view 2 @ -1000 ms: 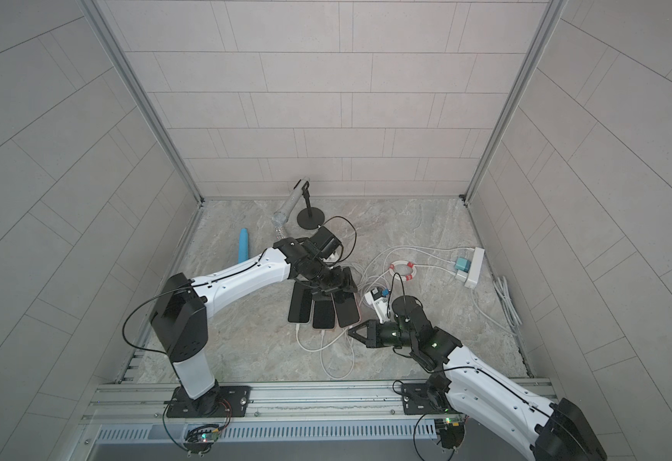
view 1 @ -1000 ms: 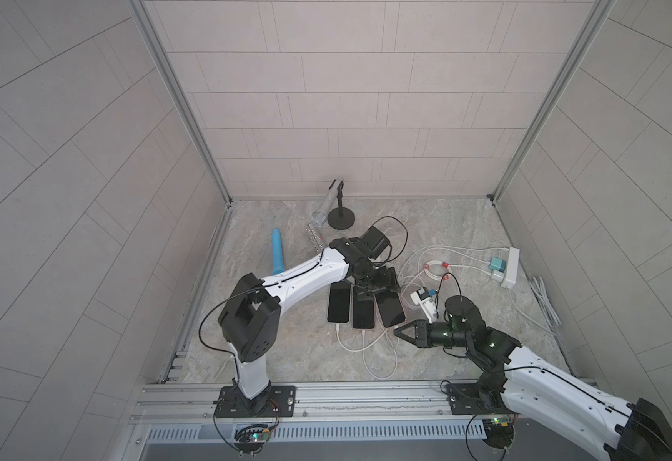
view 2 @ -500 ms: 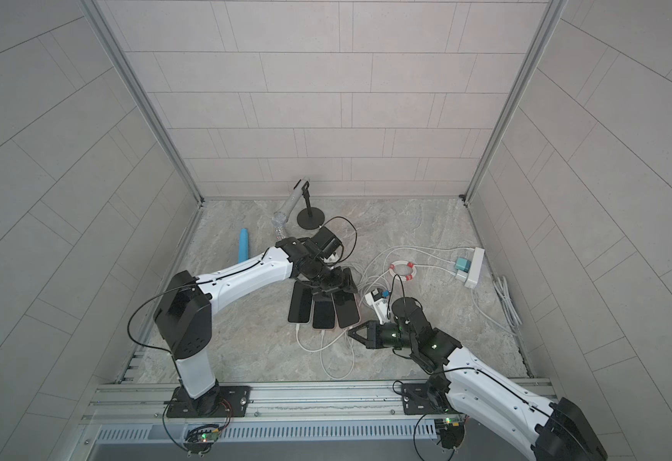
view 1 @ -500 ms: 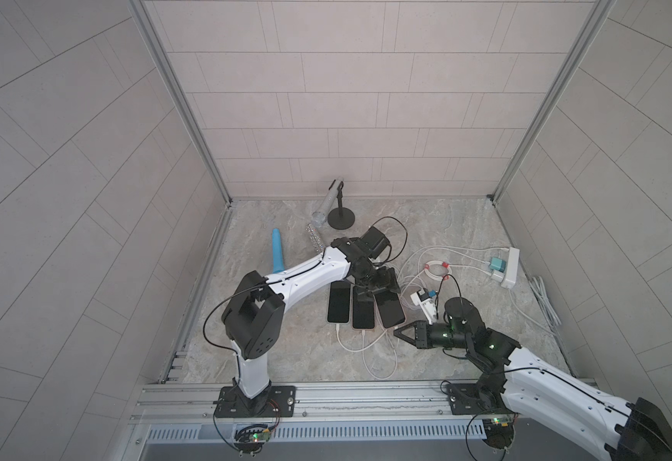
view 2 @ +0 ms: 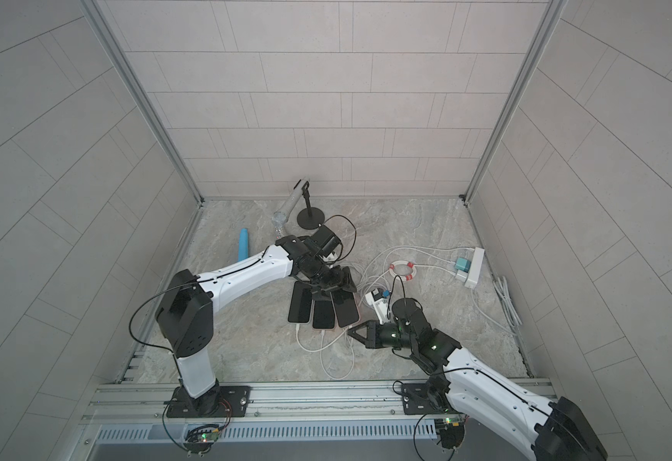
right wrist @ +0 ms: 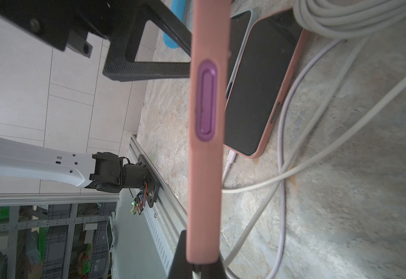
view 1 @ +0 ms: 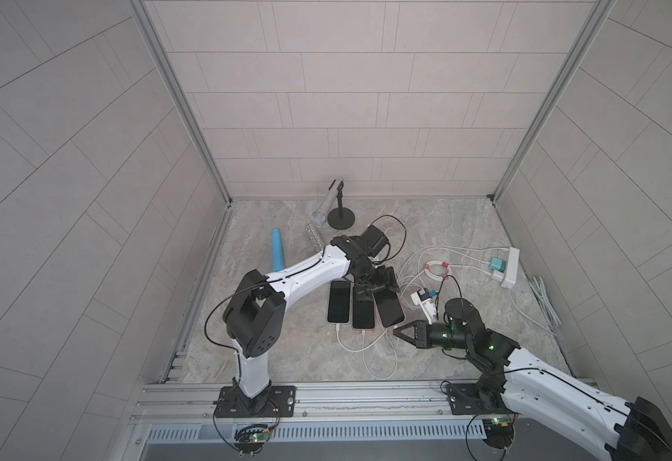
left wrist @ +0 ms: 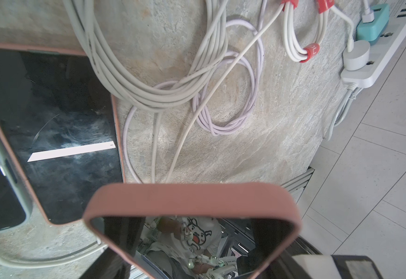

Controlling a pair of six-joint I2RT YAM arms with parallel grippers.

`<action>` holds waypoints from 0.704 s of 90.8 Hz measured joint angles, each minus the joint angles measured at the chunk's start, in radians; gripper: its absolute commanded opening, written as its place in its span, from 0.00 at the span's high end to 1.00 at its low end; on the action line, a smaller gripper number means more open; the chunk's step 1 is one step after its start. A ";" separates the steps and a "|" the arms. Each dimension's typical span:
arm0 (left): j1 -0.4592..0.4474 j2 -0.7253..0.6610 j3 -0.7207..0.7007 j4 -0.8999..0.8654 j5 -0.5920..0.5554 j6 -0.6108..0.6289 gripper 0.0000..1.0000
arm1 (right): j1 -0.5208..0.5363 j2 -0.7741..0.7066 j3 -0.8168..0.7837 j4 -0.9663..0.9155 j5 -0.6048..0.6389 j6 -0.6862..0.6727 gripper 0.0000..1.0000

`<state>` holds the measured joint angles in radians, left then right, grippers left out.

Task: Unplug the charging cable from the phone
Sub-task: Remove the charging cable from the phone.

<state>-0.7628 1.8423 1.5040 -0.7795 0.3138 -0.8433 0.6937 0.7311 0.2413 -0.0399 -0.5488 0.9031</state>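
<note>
A: Where on the table [view 1: 286,351] is the work?

B: Mid-table, nearer the front edge. The left claw [view 1: 378,284] is clamped on the far end of the phone [view 1: 389,309] and holds it raised off the table. It's the one nearest the right edge, beside the other phones [view 1: 339,301].

A: And the right claw?

B: The right claw [view 1: 397,331] is pinched tight on the plug [right wrist: 196,274] at the phone's near end. That arm is the nearer to the port, so the pull looks like its job.

A: Which way does the phone run?

B: Its long axis goes back to front, slanted a little toward the right edge. It lies screen up, with the port end facing the front edge.

A: How does the claw meet it?

B: Crosswise. It reaches in from the right edge, almost square to that axis. I'd draw the plug toward the front edge, along the phone. Pulled back along the claw's own reach, it may bind.
</note>
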 measured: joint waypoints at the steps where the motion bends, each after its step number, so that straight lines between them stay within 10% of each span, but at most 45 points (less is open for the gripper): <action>1: 0.000 0.000 0.000 0.000 0.000 -0.001 1.00 | 0.000 0.000 0.000 0.000 0.000 0.000 1.00; 64: 0.053 0.006 0.067 0.023 -0.103 -0.023 1.00 | 0.018 0.011 -0.029 -0.044 -0.020 0.003 1.00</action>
<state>-0.7094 1.8488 1.5711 -0.7563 0.2111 -0.8658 0.7116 0.7422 0.2127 -0.0837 -0.5686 0.9058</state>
